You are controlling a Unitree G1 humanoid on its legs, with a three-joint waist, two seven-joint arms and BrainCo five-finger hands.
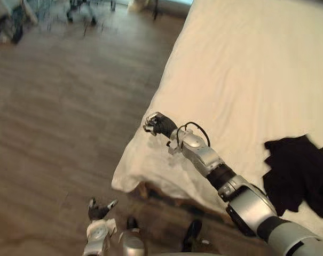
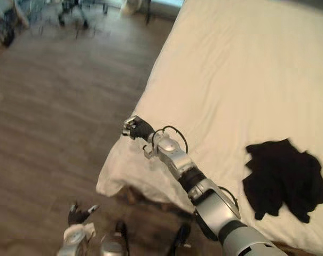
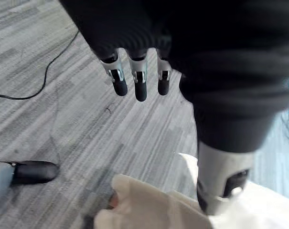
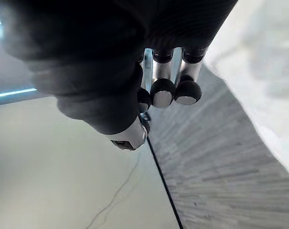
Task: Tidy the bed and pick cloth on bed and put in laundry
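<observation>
The left hand [image 1: 100, 210] hangs low over the floor [image 1: 60, 122], fingers relaxed and empty. The right hand [image 1: 158, 125] is at the bed's [image 1: 246, 64] left edge, fingers curled on nothing. Far right, the black cloth [image 1: 299, 173] lies on the fairly smooth sheet, so pickup and laundry seem undone.

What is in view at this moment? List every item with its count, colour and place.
Bed: one, cream sheet, running from the far right down to a corner beside the robot's right arm.
Black cloth: one, black, crumpled on the sheet at the robot's right.
Floor: one, brown wood planks, left of the bed.
Furniture: count unclear, dark and blurred, far across the floor.
Right hand: one, dark cover, at the bed's side edge near the corner, apart from the cloth.
Left hand: one, silver fingers straight, low over the floor.
</observation>
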